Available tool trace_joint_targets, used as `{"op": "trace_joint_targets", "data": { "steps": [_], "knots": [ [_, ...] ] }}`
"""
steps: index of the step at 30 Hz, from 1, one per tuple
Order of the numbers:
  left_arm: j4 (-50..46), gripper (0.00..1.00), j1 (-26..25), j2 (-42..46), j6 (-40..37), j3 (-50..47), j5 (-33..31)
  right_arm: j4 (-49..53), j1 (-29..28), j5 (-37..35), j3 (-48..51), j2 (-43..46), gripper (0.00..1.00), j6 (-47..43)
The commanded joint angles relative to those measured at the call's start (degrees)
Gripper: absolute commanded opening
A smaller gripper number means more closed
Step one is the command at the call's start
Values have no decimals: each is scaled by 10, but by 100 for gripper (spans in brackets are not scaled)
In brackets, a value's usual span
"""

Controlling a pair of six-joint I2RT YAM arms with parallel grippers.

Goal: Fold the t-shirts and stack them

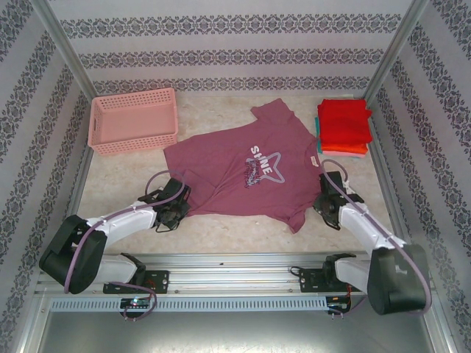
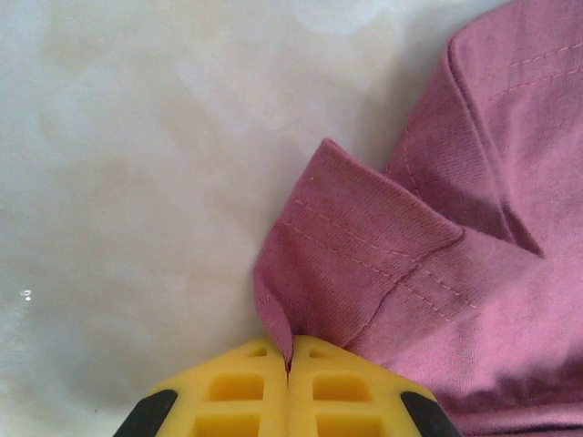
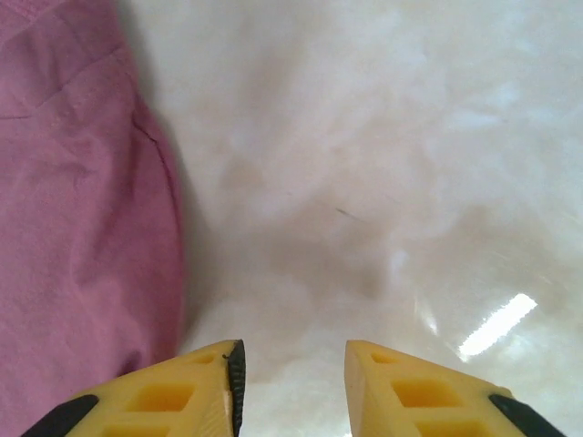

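Pinching a turned-up hem corner of the maroon t-shirt (image 2: 364, 264) between jaws pressed tight together, the left gripper (image 2: 289, 360) holds only a thin fin of cloth right at its fingertips. That shallow bite is the first risk. A lift or pull would probably drag the fabric out, since so little of it sits between the pads.

The right gripper (image 3: 293, 350) stands spread over bare bench (image 3: 383, 182), just beside the shirt's edge and holding nothing. If it shuts where it is, I judge it closes on air. The shirt would then be carried by 1 corner alone, so it would swing and bunch instead of folding flat.

The shirt lies print-up in the middle of the bench, its collar end near the stack of folded t-shirts (image 1: 344, 126) at the far right. A wide sweep on that side could nudge the stack askew or catch its top layer. The pink basket (image 1: 134, 121) sits right by the shirt's edge at the far left and seems not quite out of harm's way.
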State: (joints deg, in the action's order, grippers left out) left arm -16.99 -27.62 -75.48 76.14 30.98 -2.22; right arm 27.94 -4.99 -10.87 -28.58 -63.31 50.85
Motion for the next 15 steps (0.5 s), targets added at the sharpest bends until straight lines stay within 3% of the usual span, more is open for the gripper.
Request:
{"op": "trace_joint_targets", "data": {
  "steps": [1,6,10,15],
  "knots": [
    [49,0,25,-18,1,-15,-54,20,3,8,11,50,37,-13],
    [54,0,27,-26,-3,-11,-50,-26,1,82,18,85,62,-33],
    [60,0,27,-32,-3,-11,-47,-67,-15,133,11,51,62,-20],
    [62,0,27,-34,-2,-11,-45,-62,-55,130,-24,-25,49,-7]
  ]
}}
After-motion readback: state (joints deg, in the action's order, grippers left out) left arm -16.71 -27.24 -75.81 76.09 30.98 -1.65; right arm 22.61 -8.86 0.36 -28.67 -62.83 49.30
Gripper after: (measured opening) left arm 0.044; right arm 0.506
